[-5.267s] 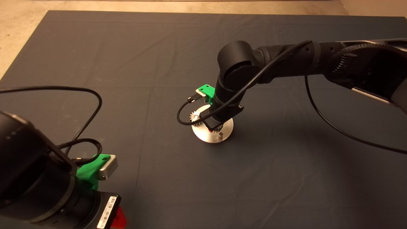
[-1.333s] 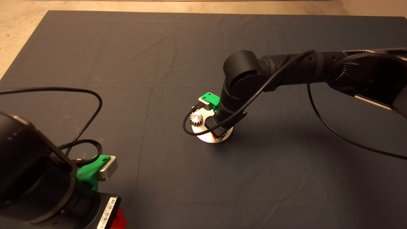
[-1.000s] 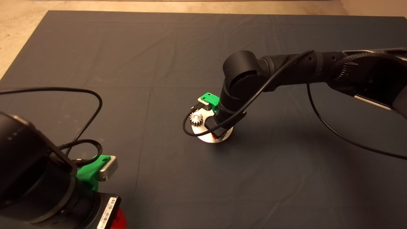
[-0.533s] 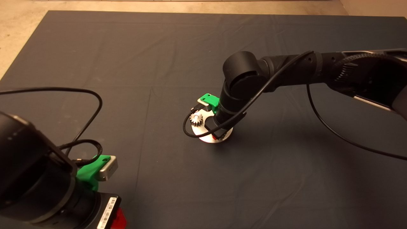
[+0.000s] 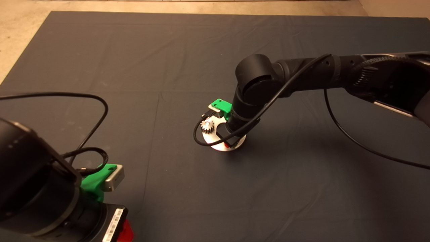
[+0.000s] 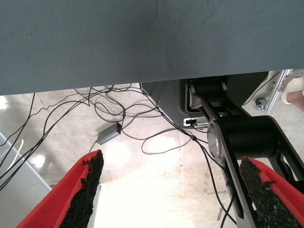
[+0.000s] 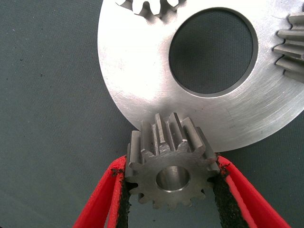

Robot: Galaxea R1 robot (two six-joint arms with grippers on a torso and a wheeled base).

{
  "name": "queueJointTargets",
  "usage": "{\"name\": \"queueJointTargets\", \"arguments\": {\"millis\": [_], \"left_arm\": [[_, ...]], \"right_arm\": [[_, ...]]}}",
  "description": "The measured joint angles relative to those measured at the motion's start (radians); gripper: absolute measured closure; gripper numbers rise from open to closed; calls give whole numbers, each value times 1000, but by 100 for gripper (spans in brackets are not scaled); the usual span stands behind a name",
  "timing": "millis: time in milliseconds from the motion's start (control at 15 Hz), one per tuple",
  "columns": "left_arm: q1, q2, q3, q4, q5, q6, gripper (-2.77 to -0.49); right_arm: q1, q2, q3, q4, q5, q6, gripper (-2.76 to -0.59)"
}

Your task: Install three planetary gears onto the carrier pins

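Nearest us, at the desk's near left corner, our left hand (image 5: 114, 201) sits parked, its red fingers (image 6: 83, 190) spread wide and holding nothing; its wrist camera shows only the mat's edge, loose cables on the floor and part of the robot's base. Toward the middle of the mat (image 5: 134, 67), our right hand (image 7: 173, 190) reaches down over the near edge of the round metal disc (image 5: 215, 143), its two pads pressed against the sides of one planetary gear (image 7: 172, 166), bore up, at the disc's rim. We cannot tell whether a carrier pin sits beneath it. Farther on, a second gear (image 5: 207, 125) sits on the disc's left side, and a third (image 7: 292, 45) shows at the opposite rim
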Motion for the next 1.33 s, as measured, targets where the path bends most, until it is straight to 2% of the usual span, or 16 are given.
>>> {"name": "queueJointTargets", "arguments": {"millis": [1333], "left_arm": [[0, 0, 0, 0, 0, 0, -204]], "right_arm": [[2, -1, 0, -1, 0, 0, -106]]}}
